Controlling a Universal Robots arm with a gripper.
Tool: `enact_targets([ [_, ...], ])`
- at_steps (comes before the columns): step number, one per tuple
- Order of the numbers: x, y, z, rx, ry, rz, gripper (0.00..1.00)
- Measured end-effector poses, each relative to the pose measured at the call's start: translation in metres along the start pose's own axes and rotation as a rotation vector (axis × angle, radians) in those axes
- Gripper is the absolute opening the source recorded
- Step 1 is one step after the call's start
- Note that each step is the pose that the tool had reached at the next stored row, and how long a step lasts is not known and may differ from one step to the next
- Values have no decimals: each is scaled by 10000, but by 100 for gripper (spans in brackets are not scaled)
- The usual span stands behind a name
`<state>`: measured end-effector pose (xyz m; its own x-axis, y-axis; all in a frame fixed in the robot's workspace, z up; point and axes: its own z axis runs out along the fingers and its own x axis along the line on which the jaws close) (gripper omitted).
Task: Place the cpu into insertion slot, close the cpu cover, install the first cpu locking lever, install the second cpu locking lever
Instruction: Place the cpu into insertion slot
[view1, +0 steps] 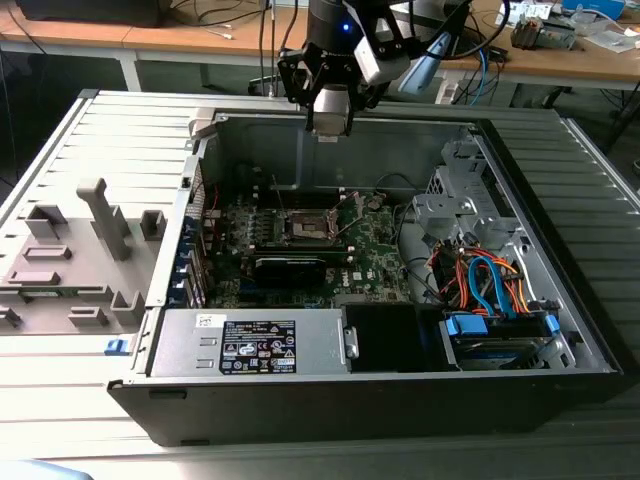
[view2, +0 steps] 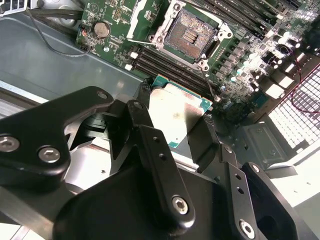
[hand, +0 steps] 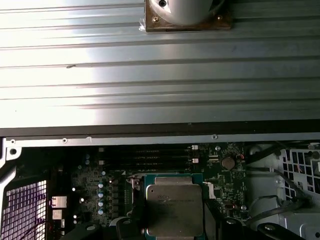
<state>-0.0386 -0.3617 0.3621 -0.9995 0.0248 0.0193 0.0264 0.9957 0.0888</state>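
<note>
My gripper (view2: 172, 122) is shut on the cpu (view2: 176, 116), a flat square chip with a silvery top and a green edge, held by two opposite sides between the black fingers (view2: 137, 117). The first wrist view has the same cpu (hand: 175, 202) in the gripper (hand: 175, 216) over the green board. Beyond the chip lies the insertion slot (view2: 191, 34), bare, with a dark centre of contacts. The cpu cover (view2: 142, 19) stands tilted up beside it. In the exterior view the gripper (view1: 330, 122) hangs at the case's far wall, well above the insertion slot (view1: 305, 228).
The open computer case (view1: 560, 330) lies on a ribbed metal table (view1: 80, 140). Inside are black memory slots (view2: 165, 67), a coin cell (view2: 102, 29), a power supply (view1: 250, 345) and bundled cables (view1: 480, 275). A grey fixture (view1: 70, 255) sits at the exterior view's left.
</note>
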Motion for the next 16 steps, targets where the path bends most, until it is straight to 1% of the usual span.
enact_targets([
  [9, 0, -2, 13, 5, 1, 0, 55],
  [15, 0, -3, 22, 23, 0, 1, 55],
  [16, 0, -8, 80, 47, -1, 1, 55],
])
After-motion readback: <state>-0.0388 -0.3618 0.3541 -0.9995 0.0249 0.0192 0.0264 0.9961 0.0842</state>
